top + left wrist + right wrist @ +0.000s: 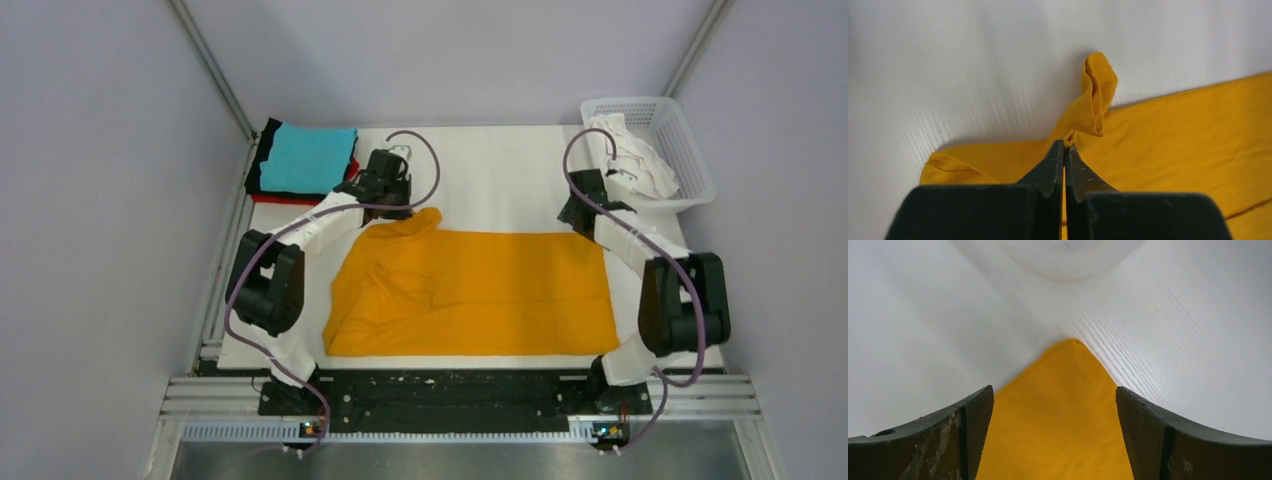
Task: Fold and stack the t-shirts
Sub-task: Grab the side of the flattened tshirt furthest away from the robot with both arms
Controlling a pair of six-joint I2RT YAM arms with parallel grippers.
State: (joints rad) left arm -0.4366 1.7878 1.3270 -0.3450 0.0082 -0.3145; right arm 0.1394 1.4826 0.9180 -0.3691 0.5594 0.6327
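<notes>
White table (500,165) | left pincer (1064,146) pinching orange-yellow t-shirt (500,290) | right pincer (1054,395) wide

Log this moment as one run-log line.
phase: folding | left end effector: shut on orange-yellow t-shirt, far-left corner | right end effector: open over its far-right corner | cyan t-shirt: folded, far left

Your L gripper (1064,146) is pinched tight on the orange-yellow t-shirt (1173,135), w/ a twisted fold just beyond its tips, white tabletop (948,75) past that.
</notes>
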